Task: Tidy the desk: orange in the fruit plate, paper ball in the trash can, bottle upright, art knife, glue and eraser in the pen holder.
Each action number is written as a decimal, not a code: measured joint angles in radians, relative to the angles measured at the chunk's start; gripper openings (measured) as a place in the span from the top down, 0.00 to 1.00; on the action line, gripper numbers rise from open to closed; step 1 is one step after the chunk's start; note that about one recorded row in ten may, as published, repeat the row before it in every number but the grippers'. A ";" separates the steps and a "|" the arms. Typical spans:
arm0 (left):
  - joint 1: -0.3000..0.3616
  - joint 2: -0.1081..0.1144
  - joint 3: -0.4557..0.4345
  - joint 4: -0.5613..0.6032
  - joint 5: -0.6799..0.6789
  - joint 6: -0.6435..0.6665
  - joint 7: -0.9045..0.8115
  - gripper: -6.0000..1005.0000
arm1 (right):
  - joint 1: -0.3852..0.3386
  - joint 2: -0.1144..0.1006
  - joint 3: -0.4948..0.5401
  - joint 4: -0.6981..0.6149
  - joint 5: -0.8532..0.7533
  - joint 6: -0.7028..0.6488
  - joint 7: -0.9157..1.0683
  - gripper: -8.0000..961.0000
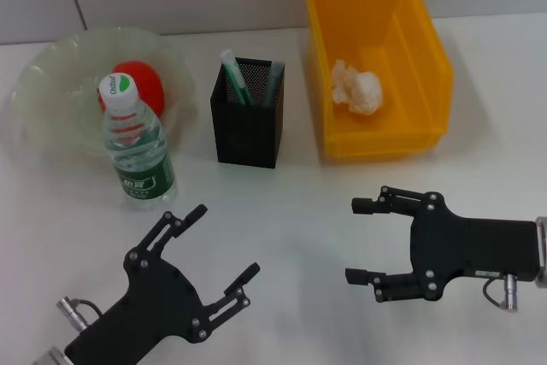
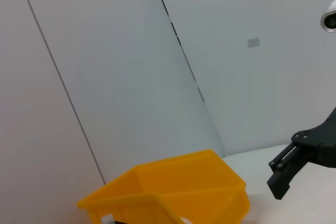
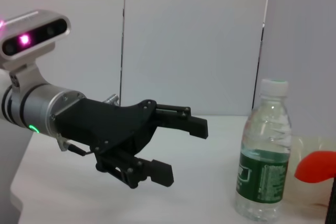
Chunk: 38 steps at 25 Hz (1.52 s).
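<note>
On the white desk (image 1: 282, 211), the bottle (image 1: 137, 147) stands upright just in front of the fruit plate (image 1: 51, 83), which holds the orange (image 1: 141, 81). Right of the plate stands the pen holder (image 1: 248, 126), with a green-and-white item (image 1: 235, 76) protruding. Farther right, the trash can (image 1: 427, 57) contains the paper ball (image 1: 359, 89). Nearest the robot, the left gripper (image 1: 224, 242) and right gripper (image 1: 357, 239) hover empty, fingers spread.
</note>
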 joint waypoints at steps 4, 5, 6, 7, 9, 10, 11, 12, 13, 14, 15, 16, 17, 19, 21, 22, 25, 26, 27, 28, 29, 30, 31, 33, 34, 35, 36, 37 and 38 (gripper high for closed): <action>-0.001 0.000 -0.002 0.000 0.000 0.000 0.000 0.17 | 0.002 0.001 0.003 0.002 0.000 0.010 0.000 0.13; -0.001 0.000 -0.005 0.000 -0.001 0.000 0.000 0.17 | 0.003 0.001 0.004 0.003 0.001 0.013 0.000 0.13; -0.001 0.000 -0.005 0.000 -0.001 0.000 0.000 0.17 | 0.003 0.002 0.004 0.003 0.002 0.016 0.000 0.13; -0.003 0.000 -0.010 0.000 -0.005 0.000 0.000 0.17 | 0.004 0.002 0.004 0.003 0.003 0.018 0.000 0.13; -0.003 0.000 -0.011 -0.001 -0.005 0.000 0.000 0.17 | 0.005 0.003 0.003 0.005 0.003 0.019 0.000 0.13; -0.003 0.000 -0.011 -0.001 -0.005 0.000 0.000 0.17 | 0.006 0.003 0.002 0.006 0.003 0.020 0.000 0.13; -0.003 0.000 -0.011 -0.001 -0.005 0.000 0.000 0.17 | 0.008 0.003 0.002 0.007 0.003 0.020 0.000 0.13; -0.003 0.000 -0.011 -0.001 -0.006 0.000 0.000 0.17 | 0.009 0.003 0.002 0.008 0.004 0.021 0.000 0.13; -0.003 0.000 -0.012 -0.001 -0.006 0.000 0.000 0.17 | 0.010 0.003 0.003 0.011 0.004 0.021 0.000 0.13; -0.003 0.000 -0.012 -0.001 -0.006 0.000 0.000 0.17 | 0.011 0.002 0.003 0.013 0.004 0.023 0.000 0.13; -0.003 0.000 -0.013 -0.001 -0.007 0.000 0.000 0.17 | 0.012 0.002 0.004 0.015 0.004 0.025 0.000 0.13; -0.003 0.000 -0.013 -0.001 -0.007 0.000 0.000 0.17 | 0.012 0.002 0.004 0.017 0.004 0.027 -0.001 0.13; -0.003 0.000 -0.014 -0.001 -0.007 0.000 0.000 0.17 | 0.012 0.002 0.004 0.017 0.004 0.028 -0.001 0.13; -0.003 0.000 -0.014 -0.001 -0.008 0.000 0.000 0.17 | 0.012 0.001 0.004 0.018 0.004 0.029 -0.001 0.13; -0.003 0.000 -0.015 -0.001 -0.008 0.000 0.000 0.17 | 0.013 0.001 0.007 0.018 0.005 0.029 -0.001 0.13; -0.003 -0.001 -0.016 -0.001 -0.008 0.000 0.000 0.17 | 0.013 0.001 0.007 0.018 0.005 0.029 -0.001 0.13; -0.003 -0.001 -0.016 -0.001 -0.008 0.000 0.000 0.17 | 0.013 0.001 0.005 0.018 0.006 0.029 -0.001 0.13; -0.003 -0.001 -0.016 -0.001 -0.008 0.000 0.000 0.17 | 0.013 0.001 0.005 0.018 0.006 0.029 -0.001 0.13; -0.003 -0.001 -0.016 -0.001 -0.008 0.000 0.000 0.17 | 0.014 0.001 0.005 0.018 0.006 0.030 0.000 0.13; -0.003 -0.001 -0.016 -0.001 -0.007 0.000 0.000 0.17 | 0.014 0.001 0.006 0.018 0.004 0.031 -0.001 0.13; -0.003 -0.001 -0.016 -0.001 -0.007 0.000 0.000 0.17 | 0.014 0.001 0.006 0.018 0.004 0.031 -0.001 0.13; -0.003 -0.001 -0.015 -0.001 -0.007 0.000 0.000 0.17 | 0.014 0.001 0.006 0.018 0.004 0.031 0.000 0.13; -0.003 -0.001 -0.015 -0.001 -0.007 0.000 0.000 0.17 | 0.015 0.001 0.006 0.018 0.004 0.032 0.001 0.13; -0.003 0.000 -0.011 -0.001 -0.003 0.000 0.000 0.17 | 0.014 0.002 0.009 0.018 0.006 0.034 0.002 0.13; -0.003 0.000 -0.011 -0.001 -0.003 0.000 0.000 0.17 | 0.014 0.002 0.009 0.018 0.006 0.034 0.002 0.13; -0.003 0.000 -0.009 -0.001 -0.001 0.000 0.000 0.17 | 0.015 0.002 0.010 0.018 0.007 0.035 0.003 0.13; -0.002 0.000 -0.007 -0.001 -0.001 0.000 0.000 0.17 | 0.015 0.002 0.010 0.018 0.008 0.036 0.005 0.13; -0.002 0.000 -0.007 -0.001 -0.001 0.000 0.000 0.17 | 0.015 0.002 0.010 0.018 0.008 0.036 0.005 0.13; -0.001 0.000 -0.006 -0.001 0.000 0.000 0.000 0.17 | 0.015 0.002 0.008 0.018 0.008 0.038 0.005 0.13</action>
